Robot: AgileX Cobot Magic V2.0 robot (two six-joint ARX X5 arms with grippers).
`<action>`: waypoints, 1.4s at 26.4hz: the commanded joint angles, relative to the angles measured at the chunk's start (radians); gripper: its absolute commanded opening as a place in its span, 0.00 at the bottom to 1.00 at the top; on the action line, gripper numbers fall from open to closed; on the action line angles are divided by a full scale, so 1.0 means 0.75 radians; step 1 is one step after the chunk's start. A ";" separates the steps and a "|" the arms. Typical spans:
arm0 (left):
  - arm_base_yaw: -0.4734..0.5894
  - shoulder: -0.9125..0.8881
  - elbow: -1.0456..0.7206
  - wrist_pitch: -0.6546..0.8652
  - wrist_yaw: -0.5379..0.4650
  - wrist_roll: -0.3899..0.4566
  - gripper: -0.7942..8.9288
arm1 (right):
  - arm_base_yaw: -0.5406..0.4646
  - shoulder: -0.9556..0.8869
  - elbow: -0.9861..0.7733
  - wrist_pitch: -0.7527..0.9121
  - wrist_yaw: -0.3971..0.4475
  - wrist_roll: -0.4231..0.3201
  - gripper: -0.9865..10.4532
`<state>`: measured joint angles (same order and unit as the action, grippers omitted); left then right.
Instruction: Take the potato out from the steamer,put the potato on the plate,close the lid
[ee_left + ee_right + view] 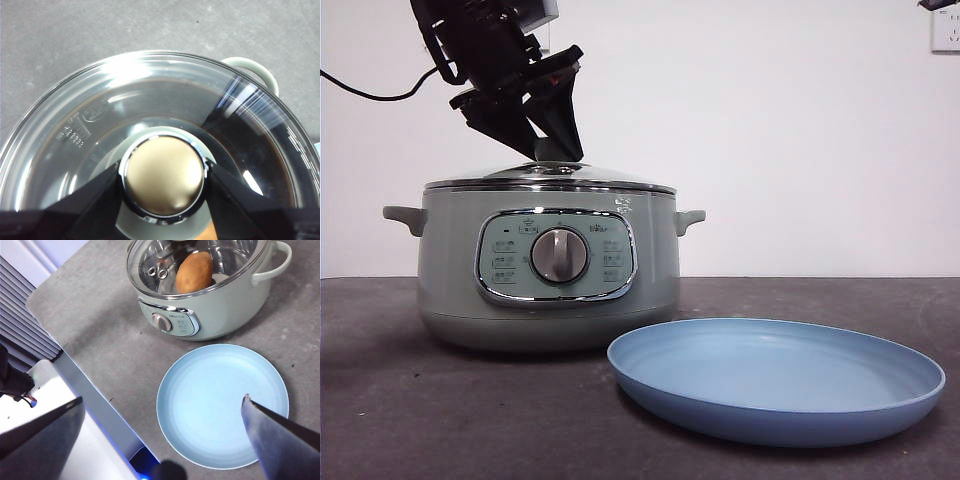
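We recorded the left pincer (164,180) above the steamer (548,270), its two black jaws set on either side of the lid's knob (164,181) and appearing to touch its chrome collar; from the wrist view we could not be fully sure the grip was tight, but the jaws looked pinched on the knob. In the front view this pincer (555,150) came down at a slant from the upper left onto the knob. The lid (550,180) sat flat on the steamer's rim. Through the glass, the right wrist view showed the potato (194,272) lying inside the steamer (210,295). The plate (775,385) rested on the dark grey surface (400,400), just in front of the steamer and to its right in the front view, near it but not touching. The right pincer (162,412) hung high over the plate (222,405), jaws spread wide, gripping nothing.
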<state>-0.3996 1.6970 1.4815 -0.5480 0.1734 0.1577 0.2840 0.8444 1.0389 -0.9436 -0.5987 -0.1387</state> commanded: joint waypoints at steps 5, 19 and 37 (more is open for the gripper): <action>-0.006 -0.142 0.047 0.001 0.013 -0.002 0.07 | 0.004 0.009 0.005 0.057 0.004 0.048 0.66; 0.132 -0.824 0.061 -0.526 -0.163 -0.007 0.07 | 0.256 0.587 0.267 0.449 0.072 0.303 0.63; 0.195 -1.194 0.061 -0.814 -0.163 -0.072 0.07 | 0.543 1.490 1.102 0.343 0.512 0.251 0.63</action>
<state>-0.2562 0.8135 1.5127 -1.1946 0.0452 0.1177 0.6853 1.9354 1.8595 -0.6823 -0.2306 0.0631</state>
